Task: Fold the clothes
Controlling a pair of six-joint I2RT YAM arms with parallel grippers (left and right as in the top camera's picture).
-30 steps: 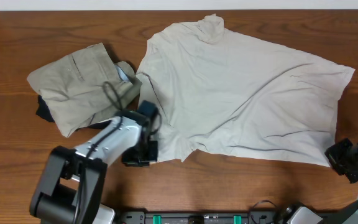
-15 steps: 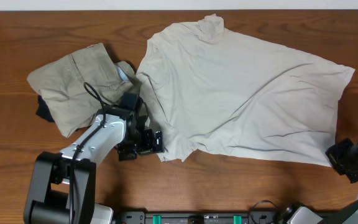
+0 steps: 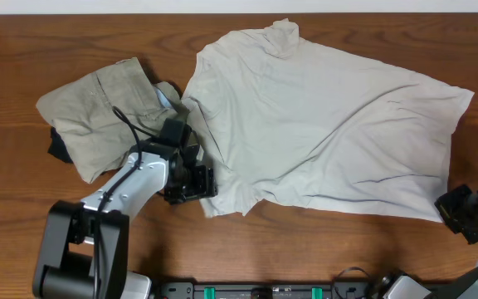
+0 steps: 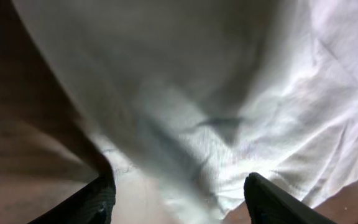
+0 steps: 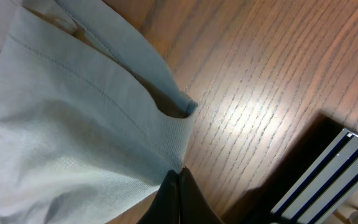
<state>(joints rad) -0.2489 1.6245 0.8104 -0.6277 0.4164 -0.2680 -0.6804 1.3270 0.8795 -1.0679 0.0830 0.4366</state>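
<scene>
The clothes show as two garments. A large wrinkly cream-white one (image 3: pixel 322 124) lies spread over the middle and right of the table. A folded khaki-tan one (image 3: pixel 98 112) lies at the left. My left gripper (image 3: pixel 204 183) is at the cream garment's lower-left hem. In the left wrist view that gripper (image 4: pixel 182 208) is open, and the hem of the cream cloth (image 4: pixel 260 106) lies between its black fingers (image 4: pixel 272 202). My right gripper (image 3: pixel 456 212) rests by the garment's lower-right corner. It (image 5: pixel 178 177) is shut, tips touching the hem (image 5: pixel 166 134); whether cloth is pinched is unclear.
A dark cloth (image 3: pixel 56 148) pokes out from under the khaki garment, and a pale blue bit (image 3: pixel 169 96) shows at its right edge. A black rail (image 3: pixel 264 291) runs along the table's front edge, also seen near the right gripper (image 5: pixel 328 180).
The left gripper moved up and right from the bare wood to the cream garment's lower-left hem and opened. The hem corner shifted slightly. The right arm stayed still.
</scene>
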